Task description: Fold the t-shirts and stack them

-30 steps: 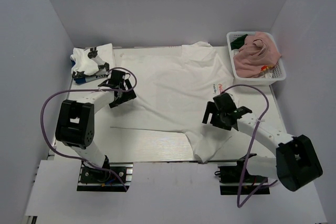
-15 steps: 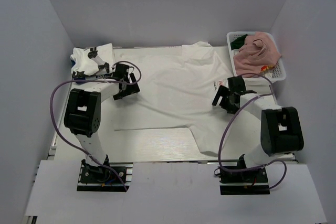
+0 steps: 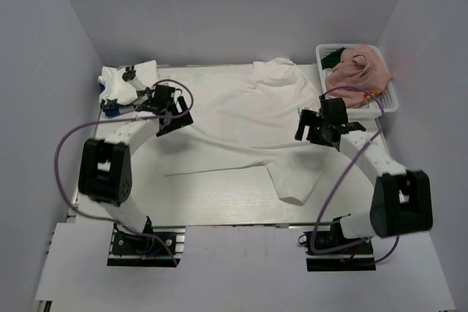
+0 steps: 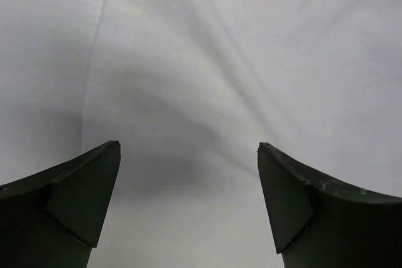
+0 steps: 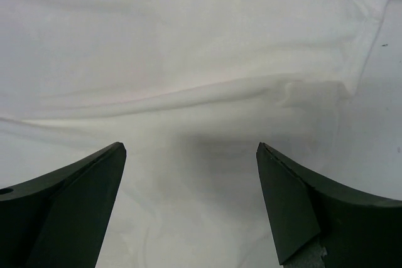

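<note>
over the left-hand edge of the spread white t-shirt [image 3: 241,118], the left gripper [image 3: 174,113] is hovering with its jaws standing wide apart and nothing between them. in its wrist view the two dark fingers [image 4: 75,199] are framing plain white cloth, which is running in soft diagonal creases, with a shadow pooling between the tips. whether those tips are touching the fabric cannot be told.

over the right-hand edge of the same shirt, the right gripper [image 3: 316,126] is pointing down with its jaws also spread wide and pinching nothing. its wrist camera is showing a raised fold of the shirt crossing just beyond the fingertips [image 5: 286,205] and ending in a small bunched corner on the right.

between the two grippers the shirt is lying open on the table [image 3: 219,199], its collar sitting at the right-hand edge. its body is wrinkling in long slanting lines, and one sleeve is trailing toward the near side. the cloth there is looking rumpled rather than flat.

beyond the shirt's far left corner, a folded white t-shirt [image 3: 123,84] with a dark print is resting on the table, close behind the left gripper. off the shirt's far right corner, a white lattice basket [image 3: 383,109] is standing. it is holding a dusty pink t-shirt [image 3: 356,78] heaped on top and a dark green t-shirt [image 3: 333,55] peeking out at its far left corner.
</note>
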Controlling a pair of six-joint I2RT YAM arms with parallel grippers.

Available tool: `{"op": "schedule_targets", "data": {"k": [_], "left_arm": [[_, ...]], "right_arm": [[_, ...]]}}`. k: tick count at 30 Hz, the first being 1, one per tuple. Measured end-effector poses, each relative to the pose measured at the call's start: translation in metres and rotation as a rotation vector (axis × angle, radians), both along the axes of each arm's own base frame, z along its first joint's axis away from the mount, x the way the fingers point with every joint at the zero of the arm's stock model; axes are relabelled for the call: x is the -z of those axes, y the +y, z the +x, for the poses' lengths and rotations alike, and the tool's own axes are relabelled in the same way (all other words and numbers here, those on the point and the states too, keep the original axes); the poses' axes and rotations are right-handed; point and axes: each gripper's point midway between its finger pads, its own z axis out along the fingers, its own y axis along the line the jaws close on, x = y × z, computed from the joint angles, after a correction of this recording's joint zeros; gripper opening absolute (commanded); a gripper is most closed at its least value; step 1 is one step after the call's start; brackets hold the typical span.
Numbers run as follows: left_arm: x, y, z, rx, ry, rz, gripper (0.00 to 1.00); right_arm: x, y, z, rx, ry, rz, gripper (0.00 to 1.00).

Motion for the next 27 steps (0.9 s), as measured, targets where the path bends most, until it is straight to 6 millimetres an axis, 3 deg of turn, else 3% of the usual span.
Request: {"op": "schedule_targets", "data": {"k": [4,6,8,12,15,21,22,26,27], "left_arm": [[-0.054,0.016,-0.041,-0.124,-0.112,-0.038,1.0],[-0.062,0.028,-0.066,-0.207,-0.134,-0.059,1.0],[-0.048,0.039,-0.094,-0.283,-0.103,-0.065,1.0],[0.02,0.05,-0.155,-0.371,0.097,-0.048,1.0],[0.046,0.05,-0.18,-0.393,0.179,-0.054,0.98],[0.043,0.044,-0.164,-0.414,0.118,-0.104,0.68],[0.043,0.044,-0.162,-0.412,0.11,-0.107,0.51],[0.051,0.041,-0.161,-0.407,0.112,-0.122,0.0],[0.053,0.039,-0.16,-0.405,0.11,-0.128,0.0]], "right_arm": [[-0.04,0.009,-0.025,-0.016,-0.095,0.02,0.9],[-0.045,0.01,-0.044,-0.009,-0.097,0.042,0.9],[-0.036,0.009,-0.068,-0.008,-0.057,0.054,0.9],[0.001,0.005,-0.116,-0.011,0.104,0.043,0.9],[0.018,0.006,-0.141,-0.025,0.197,0.052,0.9],[0.028,0.013,-0.166,-0.042,0.263,0.091,0.9],[0.027,0.014,-0.166,-0.04,0.263,0.097,0.9],[0.029,0.023,-0.174,-0.031,0.287,0.14,0.9],[0.032,0.024,-0.177,-0.03,0.3,0.147,0.9]]}}
